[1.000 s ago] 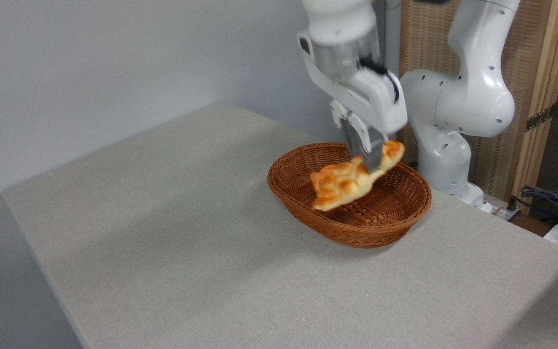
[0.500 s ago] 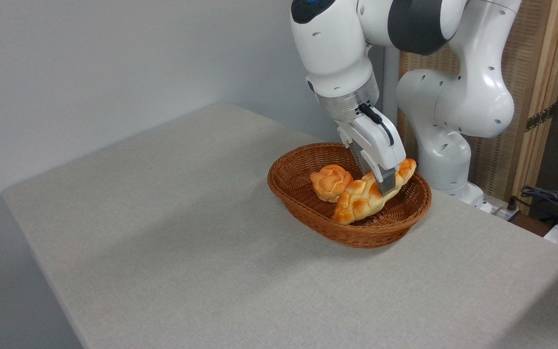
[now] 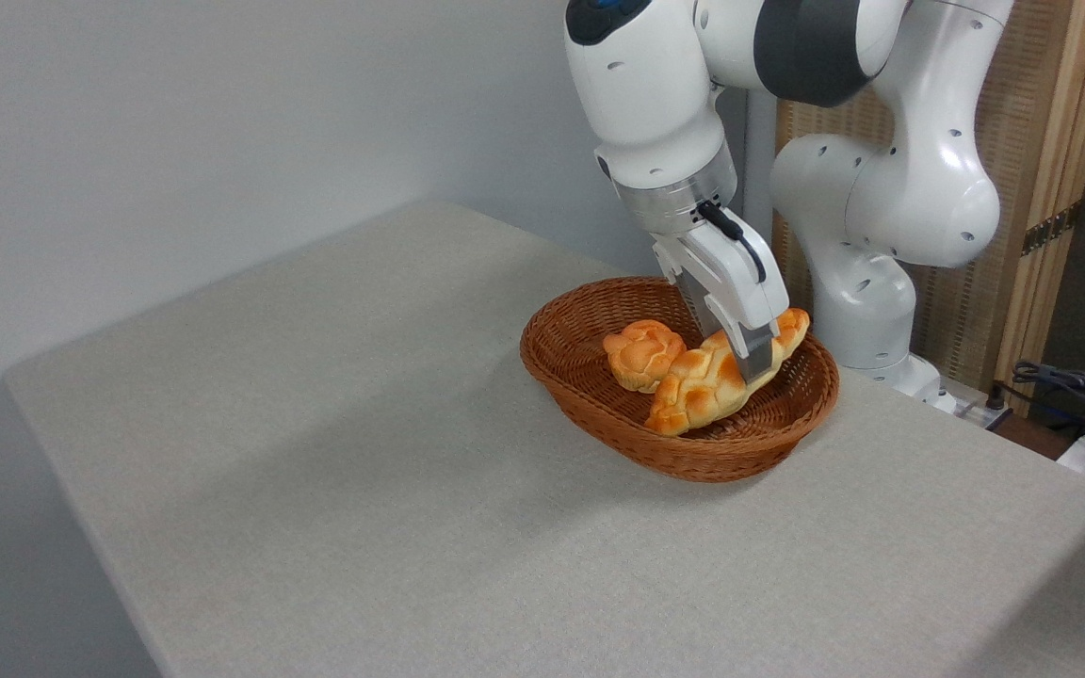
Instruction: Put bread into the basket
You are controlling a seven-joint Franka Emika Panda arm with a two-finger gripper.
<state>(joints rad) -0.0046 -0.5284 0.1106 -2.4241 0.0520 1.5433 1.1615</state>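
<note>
Your gripper (image 3: 757, 363) is down inside the basket (image 3: 599, 405), its fingers parted and no longer pinching the bread (image 3: 707, 381) near the loaf's upper right end. A second ago you had the loaf lifted over the basket; now it lies in the basket, its pointed lower end low by the near wall and its far end up at the right rim. Since half a second ago almost nothing has shifted. The round bun (image 3: 641, 351) sits touching the loaf's left side. The basket rests on the grey table (image 3: 316, 452).
</note>
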